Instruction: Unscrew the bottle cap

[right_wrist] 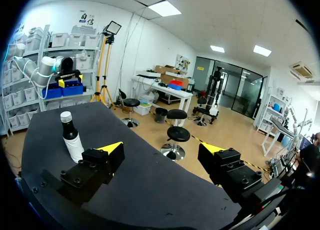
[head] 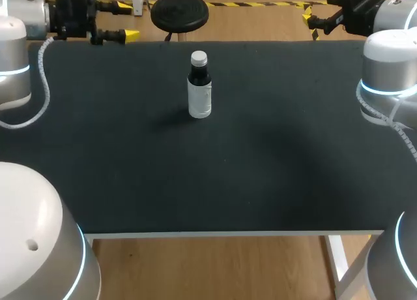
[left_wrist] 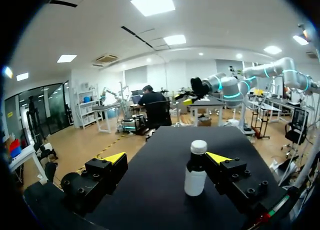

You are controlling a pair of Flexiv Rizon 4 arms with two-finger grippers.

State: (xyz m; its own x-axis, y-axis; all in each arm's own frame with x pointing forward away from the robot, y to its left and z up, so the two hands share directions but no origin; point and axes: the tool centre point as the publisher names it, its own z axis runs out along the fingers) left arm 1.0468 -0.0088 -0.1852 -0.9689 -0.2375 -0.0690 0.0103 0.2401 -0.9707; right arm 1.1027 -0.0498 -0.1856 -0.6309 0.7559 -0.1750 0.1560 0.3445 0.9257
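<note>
A small dark bottle (head: 199, 91) with a white label and a white cap (head: 199, 56) stands upright on the black table (head: 228, 169), towards its far middle. My left gripper (head: 124, 21) hangs open over the far left corner, well clear of the bottle. My right gripper (head: 318, 16) hangs open over the far right corner, also apart from it. In the left wrist view the bottle (left_wrist: 195, 168) stands ahead of the open gripper (left_wrist: 167, 159), close by one yellow tip. In the right wrist view the bottle (right_wrist: 71, 138) stands off to one side of the open gripper (right_wrist: 162, 150).
Nothing but the bottle stands on the black table, whose white front edge (head: 228, 235) runs along the near side. My arms' grey housings (head: 39, 241) rise at both near corners.
</note>
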